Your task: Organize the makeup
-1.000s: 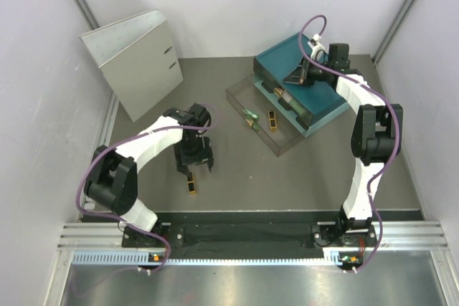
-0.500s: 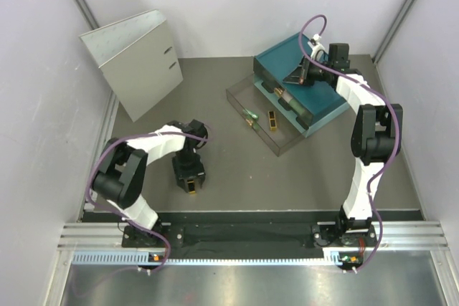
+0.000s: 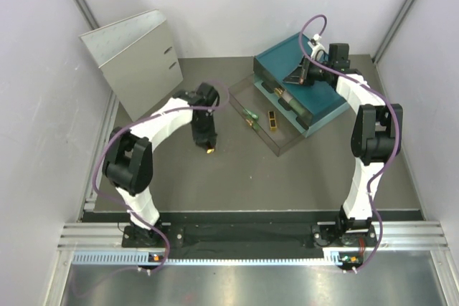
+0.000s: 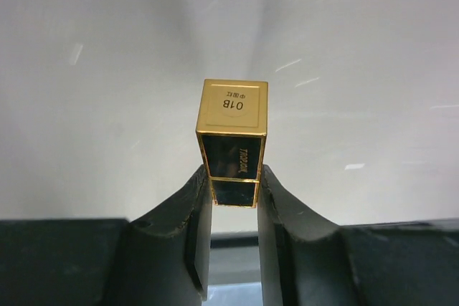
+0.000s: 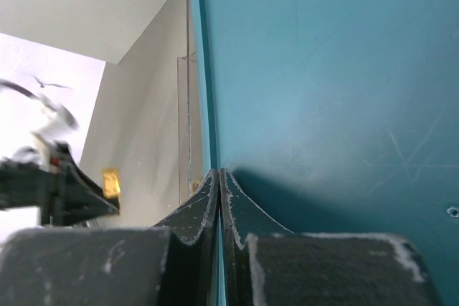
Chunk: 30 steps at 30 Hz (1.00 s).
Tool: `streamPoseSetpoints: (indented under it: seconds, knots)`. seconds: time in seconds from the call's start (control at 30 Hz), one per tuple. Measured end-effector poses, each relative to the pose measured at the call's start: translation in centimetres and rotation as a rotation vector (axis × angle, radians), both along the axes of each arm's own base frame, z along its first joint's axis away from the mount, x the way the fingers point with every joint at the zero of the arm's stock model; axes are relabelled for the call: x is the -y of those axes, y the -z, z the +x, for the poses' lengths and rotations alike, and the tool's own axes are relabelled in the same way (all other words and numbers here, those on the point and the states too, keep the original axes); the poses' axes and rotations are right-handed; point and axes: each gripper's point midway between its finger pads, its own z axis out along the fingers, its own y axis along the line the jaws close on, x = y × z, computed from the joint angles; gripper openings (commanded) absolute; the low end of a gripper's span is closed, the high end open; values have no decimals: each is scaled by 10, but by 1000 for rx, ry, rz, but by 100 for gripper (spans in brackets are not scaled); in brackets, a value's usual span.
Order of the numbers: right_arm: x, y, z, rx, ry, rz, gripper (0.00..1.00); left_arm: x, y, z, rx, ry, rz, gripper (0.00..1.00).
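Observation:
My left gripper [image 4: 233, 180] is shut on a small gold-and-black makeup block [image 4: 231, 134], which sticks out past the fingertips with its gold end facing the camera. From above, the left gripper [image 3: 207, 141] holds this block [image 3: 209, 151] over the table, left of the clear plastic box [image 3: 239, 98]. In that box lie a green tube [image 3: 249, 114] and a second gold-and-black block [image 3: 272, 120]. My right gripper [image 3: 305, 77] is shut with nothing between its fingers. It rests on top of the teal drawer box [image 5: 323, 69], its tips [image 5: 218, 174] at the box's left edge.
A grey binder [image 3: 136, 59] stands at the back left. The teal drawer box [image 3: 326, 105] sits at the back right with the clear box against its front. White walls close in the table on three sides.
The left gripper closed on the gold-and-black block lying near the table's front. It lifted the block and carried it back and right, toward the clear box. The right arm has not moved.

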Motion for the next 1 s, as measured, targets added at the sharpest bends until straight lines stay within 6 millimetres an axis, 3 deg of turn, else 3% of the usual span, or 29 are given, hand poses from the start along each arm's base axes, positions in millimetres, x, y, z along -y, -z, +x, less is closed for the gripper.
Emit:
streamPoseSetpoints:
  seconds: [0.23,0.47,0.63,0.8,0.9,1.0]
  knots:
    - [0,0,0,-3,-1,1,1,69,-62,82,182,95,-234,0]
    - [0,-1,0,-5,-4,4,1,139,-70,142,227,171,-448,0]
    - [0,-1,0,-6,-5,5,1,161,-66,160,229,174,-526,7]
    - [0,-1,0,-6,-5,5,1,174,-56,171,215,155,-565,46]
    - [0,-1,0,-6,-5,5,1,178,-47,171,182,138,-580,53]
    - [0,-1,0,-5,-5,5,1,179,-37,170,151,117,-583,54]
